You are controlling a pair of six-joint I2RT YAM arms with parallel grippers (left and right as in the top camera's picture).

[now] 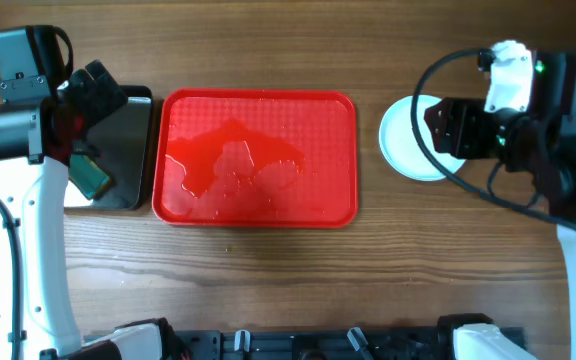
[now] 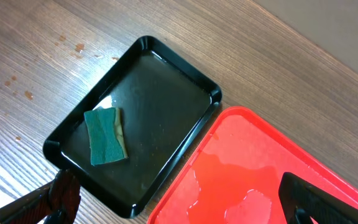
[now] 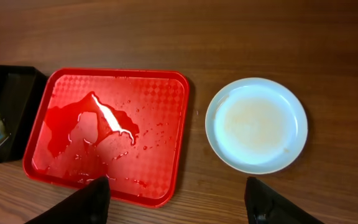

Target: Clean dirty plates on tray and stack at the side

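Note:
The red tray (image 1: 258, 215) lies mid-table, wet with a pool of water and with no plates on it; it also shows in the left wrist view (image 2: 260, 162) and the right wrist view (image 3: 166, 124). A pale plate (image 1: 403, 150) lies on the wood right of the tray, partly under my right arm; the right wrist view shows its faint yellowish centre (image 3: 257, 124). I cannot tell if more plates lie under it. My right gripper (image 3: 176, 202) is open and empty, above the plate. My left gripper (image 2: 179, 208) is open and empty, above the black tray.
A smaller black glossy tray (image 1: 128, 185) sits left of the red tray, holding a green sponge (image 2: 106, 135), also seen from overhead (image 1: 92, 177). Water drops mark the wood at the left (image 2: 27, 93). A black rail (image 1: 308, 345) runs along the front edge.

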